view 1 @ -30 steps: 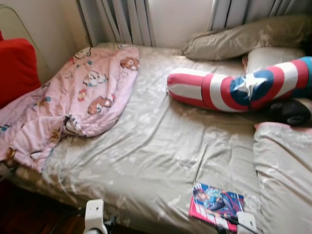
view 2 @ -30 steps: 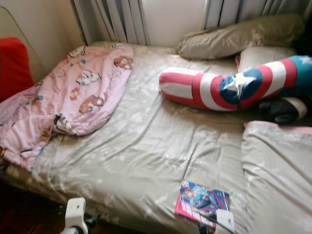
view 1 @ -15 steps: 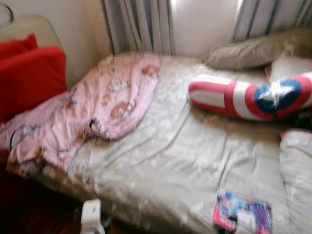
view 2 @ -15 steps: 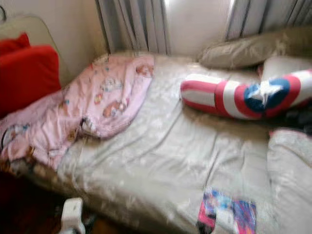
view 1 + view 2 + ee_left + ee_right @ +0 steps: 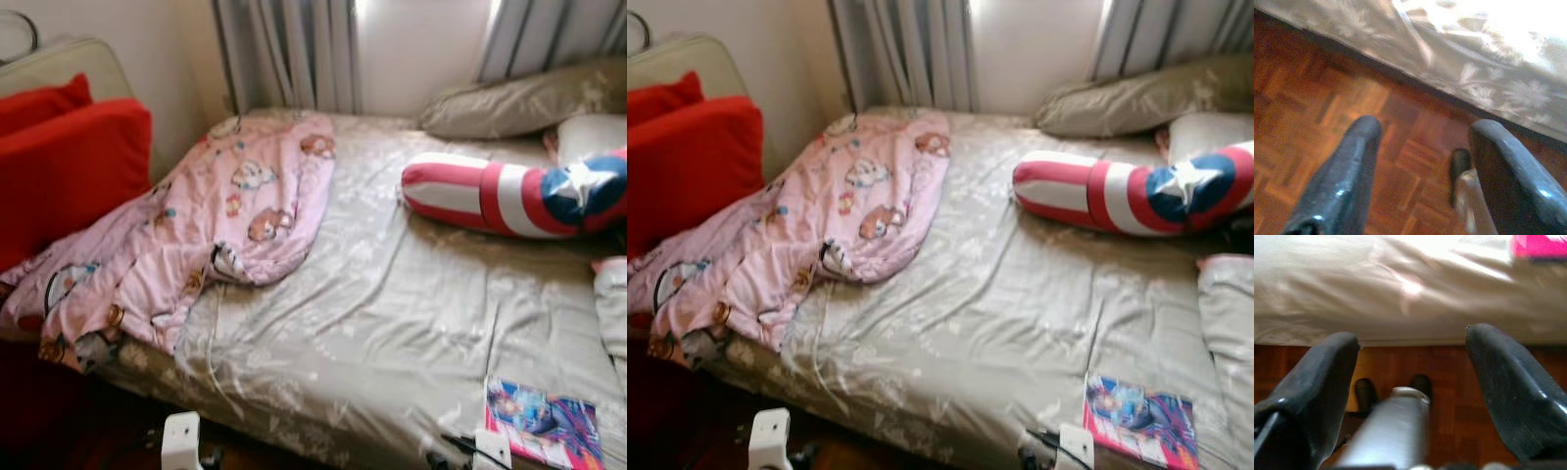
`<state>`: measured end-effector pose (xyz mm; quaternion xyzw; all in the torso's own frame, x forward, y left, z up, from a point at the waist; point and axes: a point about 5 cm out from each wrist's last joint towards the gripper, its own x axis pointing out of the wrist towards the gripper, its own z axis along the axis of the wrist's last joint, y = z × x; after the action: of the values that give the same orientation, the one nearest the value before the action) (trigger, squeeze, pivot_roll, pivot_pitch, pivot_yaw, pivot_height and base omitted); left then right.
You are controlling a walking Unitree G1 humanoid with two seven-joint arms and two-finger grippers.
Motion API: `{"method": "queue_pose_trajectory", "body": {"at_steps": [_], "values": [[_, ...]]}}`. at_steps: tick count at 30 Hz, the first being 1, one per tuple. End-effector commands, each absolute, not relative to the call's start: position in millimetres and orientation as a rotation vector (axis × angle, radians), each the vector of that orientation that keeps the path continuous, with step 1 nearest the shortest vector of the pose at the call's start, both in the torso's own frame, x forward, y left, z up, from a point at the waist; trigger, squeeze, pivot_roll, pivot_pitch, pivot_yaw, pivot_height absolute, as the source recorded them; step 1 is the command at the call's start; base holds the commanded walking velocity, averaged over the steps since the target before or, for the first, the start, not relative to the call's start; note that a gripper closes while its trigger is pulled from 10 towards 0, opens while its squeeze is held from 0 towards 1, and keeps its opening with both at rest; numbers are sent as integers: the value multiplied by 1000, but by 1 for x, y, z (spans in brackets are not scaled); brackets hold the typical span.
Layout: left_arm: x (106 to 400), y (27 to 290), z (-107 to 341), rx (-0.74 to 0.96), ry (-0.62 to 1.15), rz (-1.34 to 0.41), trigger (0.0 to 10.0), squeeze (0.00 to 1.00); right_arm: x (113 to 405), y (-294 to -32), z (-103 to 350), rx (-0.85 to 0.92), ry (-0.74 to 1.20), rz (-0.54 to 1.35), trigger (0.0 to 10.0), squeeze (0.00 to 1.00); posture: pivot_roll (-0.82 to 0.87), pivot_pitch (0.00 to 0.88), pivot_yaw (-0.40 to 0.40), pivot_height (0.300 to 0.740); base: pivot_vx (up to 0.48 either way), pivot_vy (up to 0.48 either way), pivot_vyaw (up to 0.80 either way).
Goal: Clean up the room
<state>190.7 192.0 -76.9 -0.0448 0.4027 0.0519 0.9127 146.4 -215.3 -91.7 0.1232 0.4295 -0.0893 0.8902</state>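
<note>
At the far left, red cushions (image 5: 73, 166) lean against a beige headboard-like panel (image 5: 69, 64). Beside them a pink cartoon-print blanket (image 5: 211, 230) lies crumpled over the left part of the bed (image 5: 392, 323), one end spilling off its edge. The left gripper (image 5: 1420, 166) hangs low over the parquet floor (image 5: 1312, 98) by the bed's side, its fingers spread apart and empty. A grey patterned sheet covers the mattress. Further right, a red, white and blue star-marked bolster (image 5: 509, 196) lies near a grey pillow (image 5: 529, 98) under the curtains (image 5: 294, 54). A colourful book (image 5: 544, 421) lies at the bed's near right edge. The right gripper (image 5: 1413, 377) hangs just below it, fingers apart, holding nothing.
</note>
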Motion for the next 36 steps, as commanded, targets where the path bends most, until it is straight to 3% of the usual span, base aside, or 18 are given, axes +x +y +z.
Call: {"method": "queue_pose_trajectory", "body": {"at_steps": [1,36], "values": [[186,204,-77,-71,838,131,10000,0,152,-209,-91,268,880,-174,10000,0,46,31,60,740,0,480,0],[189,203,-76,-88,829,141,10000,0,158,-211,-88,275,865,-173,10000,0,61,65,54,740,0,480,0]]}}
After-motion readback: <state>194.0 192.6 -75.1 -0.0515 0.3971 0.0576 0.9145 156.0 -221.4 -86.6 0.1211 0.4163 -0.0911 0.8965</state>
